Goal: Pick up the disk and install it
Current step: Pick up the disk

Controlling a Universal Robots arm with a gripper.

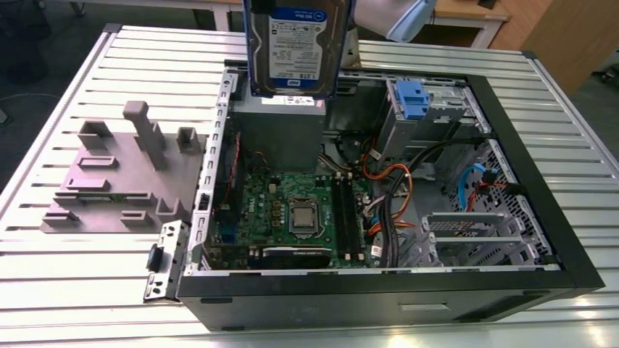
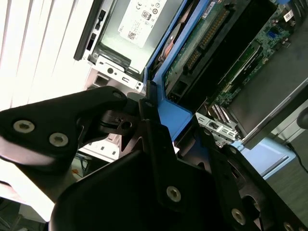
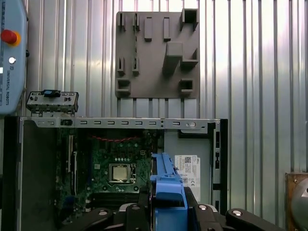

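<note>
Your gripper (image 3: 168,207), clamped on the disk (image 1: 295,43), holds it long-axis vertical at the exterior view's top centre, above the open case (image 1: 387,293).

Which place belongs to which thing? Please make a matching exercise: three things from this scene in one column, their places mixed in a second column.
Things:
1. silver rectangular hard disk with blue plastic frame
2. grey plastic fixture plate with upright blocks
3. green circuit board

Places:
A. lying on the ribbed metal table
B. inside the open black computer case
C. clamped in the gripper, above the case

Pairs: 1-C, 2-A, 3-B.
</note>
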